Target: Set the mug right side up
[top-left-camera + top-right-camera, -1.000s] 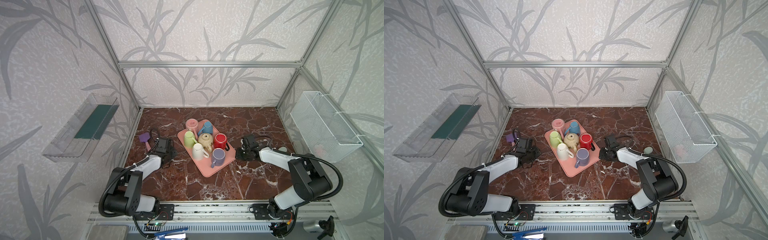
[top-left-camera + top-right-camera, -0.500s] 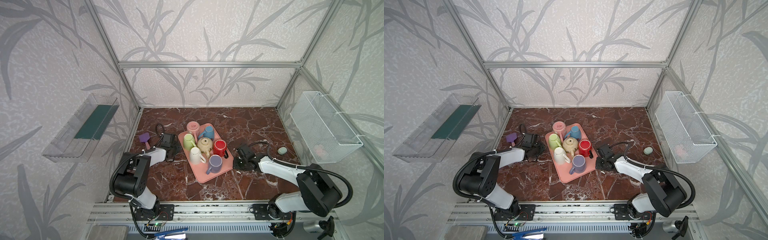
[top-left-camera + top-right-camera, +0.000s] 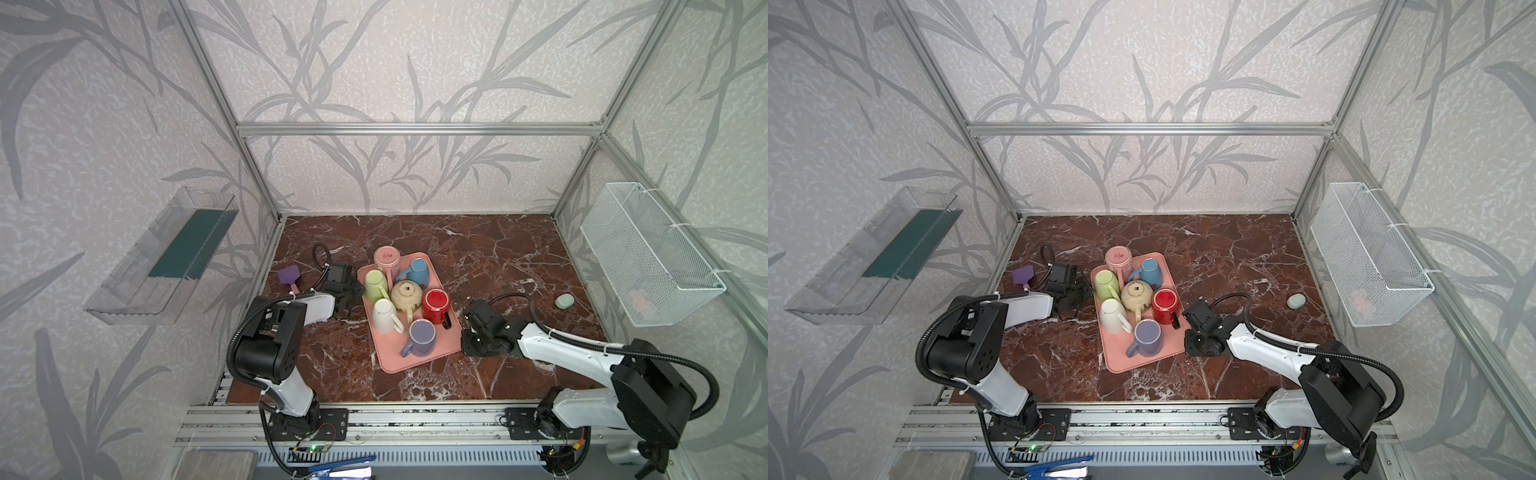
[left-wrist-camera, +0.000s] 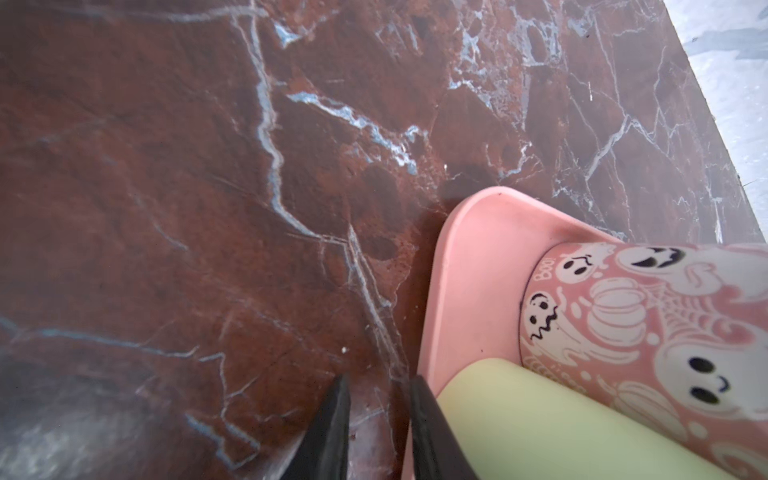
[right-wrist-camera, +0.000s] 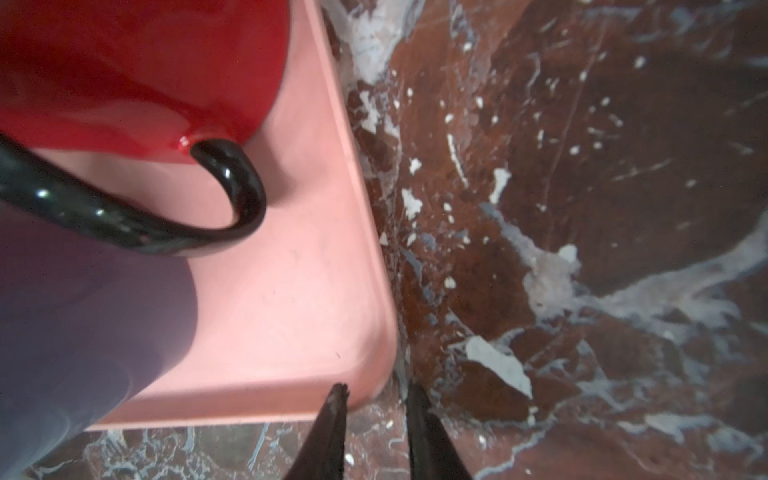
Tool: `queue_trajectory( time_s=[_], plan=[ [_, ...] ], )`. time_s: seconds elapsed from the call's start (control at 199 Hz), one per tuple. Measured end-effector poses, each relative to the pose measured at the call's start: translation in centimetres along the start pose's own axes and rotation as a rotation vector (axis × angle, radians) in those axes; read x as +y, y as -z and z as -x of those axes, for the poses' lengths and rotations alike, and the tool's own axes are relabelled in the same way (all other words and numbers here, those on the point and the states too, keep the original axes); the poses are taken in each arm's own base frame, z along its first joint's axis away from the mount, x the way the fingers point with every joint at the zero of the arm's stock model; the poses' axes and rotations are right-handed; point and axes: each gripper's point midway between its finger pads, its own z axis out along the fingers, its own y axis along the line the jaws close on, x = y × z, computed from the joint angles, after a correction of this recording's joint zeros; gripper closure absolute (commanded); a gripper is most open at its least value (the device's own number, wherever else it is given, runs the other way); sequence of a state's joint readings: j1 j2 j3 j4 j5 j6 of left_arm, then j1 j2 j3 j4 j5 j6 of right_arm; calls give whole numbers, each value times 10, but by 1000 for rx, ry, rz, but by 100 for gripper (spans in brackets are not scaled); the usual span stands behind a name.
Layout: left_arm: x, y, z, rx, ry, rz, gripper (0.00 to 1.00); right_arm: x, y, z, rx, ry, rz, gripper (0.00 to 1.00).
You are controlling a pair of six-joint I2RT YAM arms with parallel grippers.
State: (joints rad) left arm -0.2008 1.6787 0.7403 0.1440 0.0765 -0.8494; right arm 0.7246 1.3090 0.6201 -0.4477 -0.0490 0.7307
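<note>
Pink tray (image 3: 436, 353) has turned; right tool (image 5: 376, 392) now slightly parted.

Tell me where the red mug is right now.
In a top view the red mug sits at the pink tray's right edge, right of the beige teapot and just behind the purple mug.

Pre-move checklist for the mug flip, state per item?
1. Left hand empty: ok, jaws apart over the red marble table.
2. Right hand clear of the pink plastic tray: cannot tell, its corner shows between the jaws.
3. Pink ghost-print ceramic mug upright: not ok, base up.
4. Red mug with black handle on tray: ok.
5. Pale green mug clear of left hand: cannot tell, beside one jaw.
</note>
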Motion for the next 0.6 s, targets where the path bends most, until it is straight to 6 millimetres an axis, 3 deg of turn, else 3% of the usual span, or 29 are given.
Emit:
queue_trajectory(
  time_s=[0.146, 0.357, 0.487, 0.603],
  plan=[
    [-1, -2, 2, -2, 1, 1, 75, -12, 15, -1, 27, -9, -16, 70],
    [-4, -8, 7, 0, -4, 6, 79, -28, 49, 47, -84, -100, 63, 78],
    [-10, -14, 12, -2, -8, 6, 79, -43, 49, 69, -90, -174, 99, 76],
    [-22, -20, 11, 5, -23, -9, 80, -37, 43, 86, -67, -177, 144, 76]
  ],
)
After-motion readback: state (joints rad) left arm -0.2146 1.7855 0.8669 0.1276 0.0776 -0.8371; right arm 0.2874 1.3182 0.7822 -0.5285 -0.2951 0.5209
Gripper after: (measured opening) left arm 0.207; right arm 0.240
